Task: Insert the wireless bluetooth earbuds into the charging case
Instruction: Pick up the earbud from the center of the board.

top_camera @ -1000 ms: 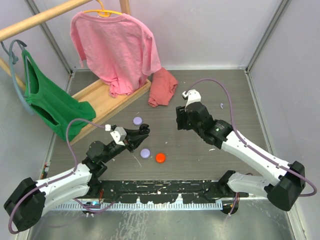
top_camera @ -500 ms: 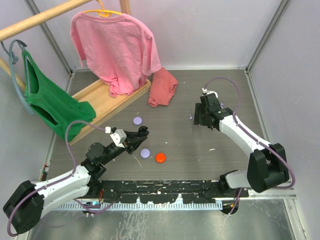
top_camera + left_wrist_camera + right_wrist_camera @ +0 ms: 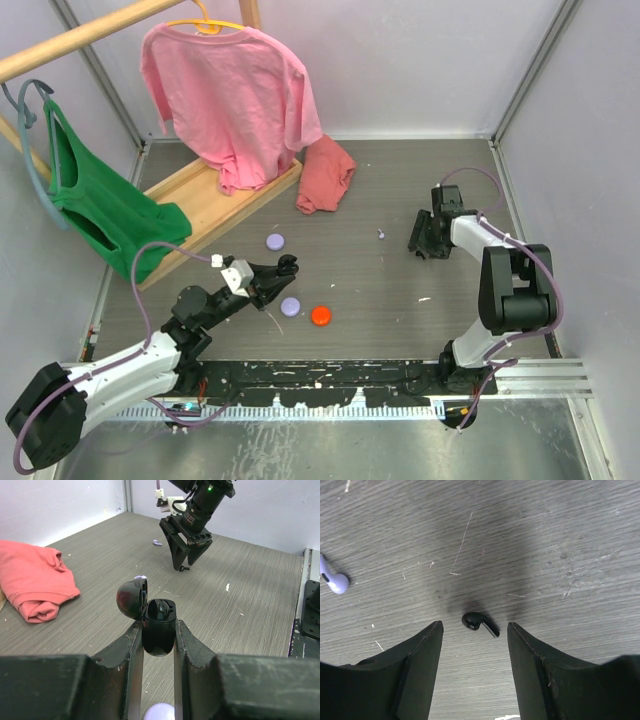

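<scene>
The left gripper (image 3: 159,630) is clamped tight on the black charging case (image 3: 160,614), lid flipped open, held above the table (image 3: 260,580). Over on the other side, the right gripper (image 3: 473,629) hangs with its 2 fingers spread apart, gripping nothing. A black earbud (image 3: 471,620) lies on the table between them, touching neither. A lavender earbud (image 3: 335,581) sits off to the side.

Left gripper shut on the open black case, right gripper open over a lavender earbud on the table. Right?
Not quite. The right wrist view shows the right gripper open over a black earbud; the lavender earbud lies off to one side. The rest stands.
</scene>
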Robot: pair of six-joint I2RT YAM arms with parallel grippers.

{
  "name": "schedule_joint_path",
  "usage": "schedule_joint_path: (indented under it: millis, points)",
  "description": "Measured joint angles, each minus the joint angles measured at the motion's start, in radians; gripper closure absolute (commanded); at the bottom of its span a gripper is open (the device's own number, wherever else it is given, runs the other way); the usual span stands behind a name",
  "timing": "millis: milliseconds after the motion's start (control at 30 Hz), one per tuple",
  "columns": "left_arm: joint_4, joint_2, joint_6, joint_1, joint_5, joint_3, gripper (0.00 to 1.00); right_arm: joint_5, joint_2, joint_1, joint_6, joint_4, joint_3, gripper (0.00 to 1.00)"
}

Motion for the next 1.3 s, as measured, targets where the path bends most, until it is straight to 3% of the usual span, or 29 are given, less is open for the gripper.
schedule_joint_path:
  millis: [567,933,1300]
  points:
    - [-0.002,0.000,-0.001,0.000,0.027,0.000,0.97,-0.072,0.029,0.020,0.020,-0.042,0.002,0.50]
    - [-0.003,0.000,-0.004,0.000,0.029,0.000,0.97,0.072,0.035,0.045,0.012,-0.100,0.077,0.56]
    - [-0.003,0.000,-0.004,0.000,0.030,0.000,0.97,0.086,0.132,0.045,-0.009,-0.105,0.126,0.58]
